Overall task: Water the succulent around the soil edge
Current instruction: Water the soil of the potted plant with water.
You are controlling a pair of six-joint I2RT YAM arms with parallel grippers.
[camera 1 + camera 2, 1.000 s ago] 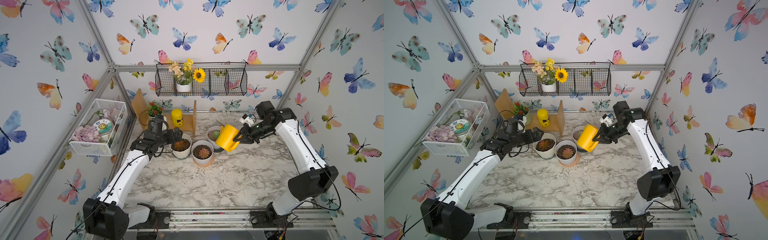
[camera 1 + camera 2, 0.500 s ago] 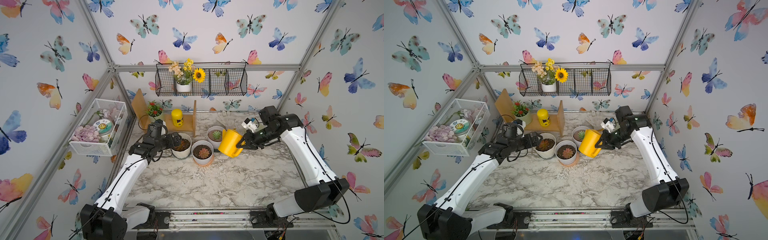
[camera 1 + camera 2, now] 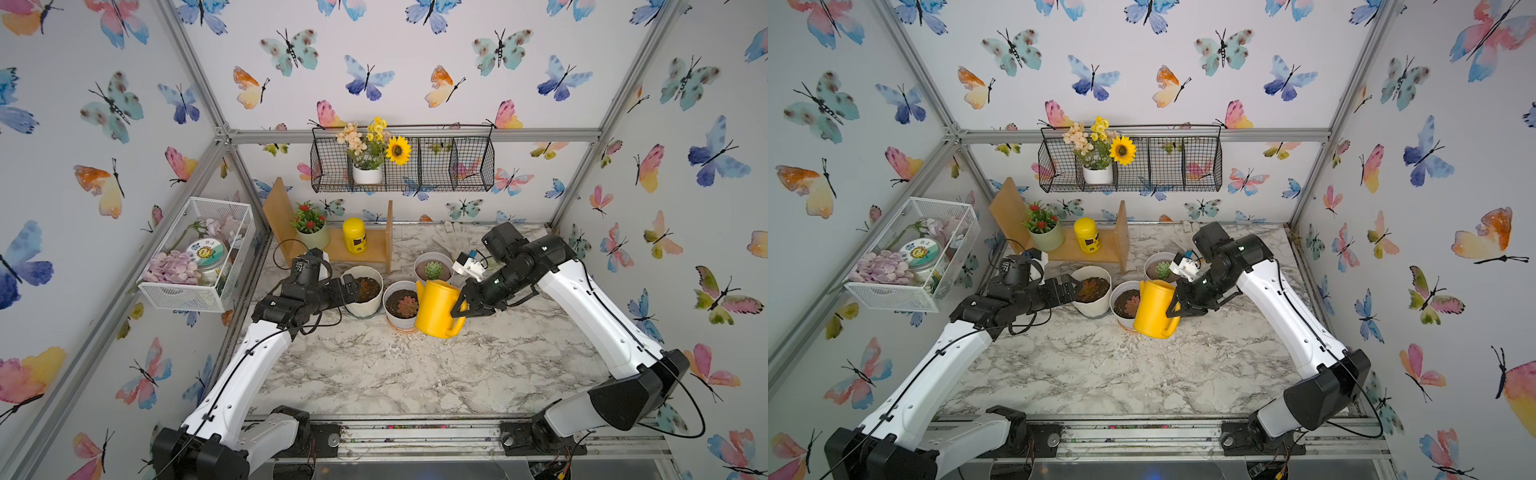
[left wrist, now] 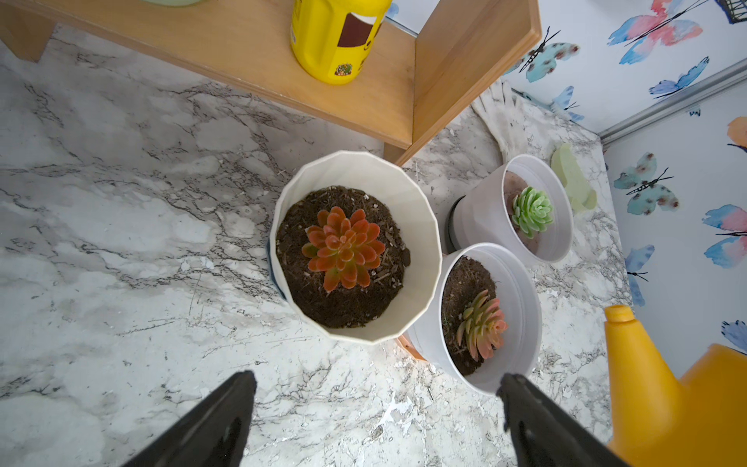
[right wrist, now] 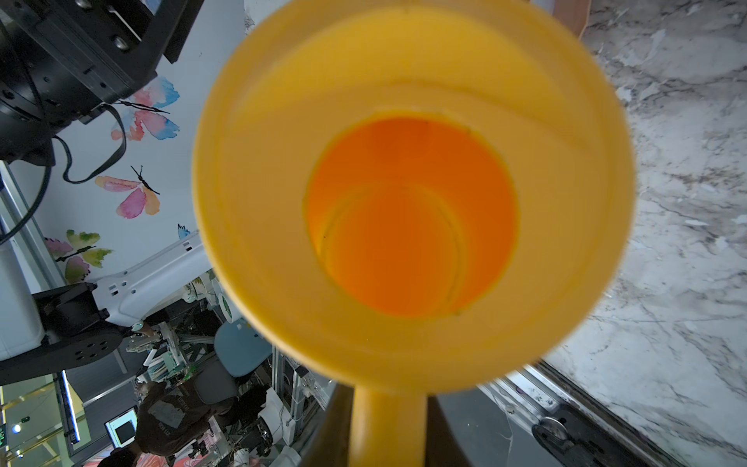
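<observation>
The marbled worktop (image 3: 374, 374) fills the floor of the butterfly-papered cell, with a low wooden shelf (image 3: 374, 249) standing at its back on the left arm's side. Just in front of that shelf three pots cluster together, and the yellow watering can (image 3: 436, 307) stands upright beside them on the right arm's side, its spout rising towards the pots; whether its base rests on the worktop or hangs just above it I cannot tell. The right claw (image 3: 465, 305) is clamped on the can's handle, which the right wrist view shows running down between the two dark fingers (image 5: 335, 428). The ribbed cream-white pot (image 4: 420, 226) is the leftmost of the three, touching or nearly touching the smooth white pot (image 4: 521, 307) with the pink-red rosette, while the pot with the pale green rosette (image 4: 532, 210) sits behind that one. The left claw (image 4: 376, 378) hovers at the ribbed pot's near rim with its jaws wide apart, holding nothing. Inside that rim the soil edge (image 4: 303, 299) shows as a ring of dark crumbly earth, and the succulent (image 4: 343, 248), an orange-red rosette, sits upright at its centre
</observation>
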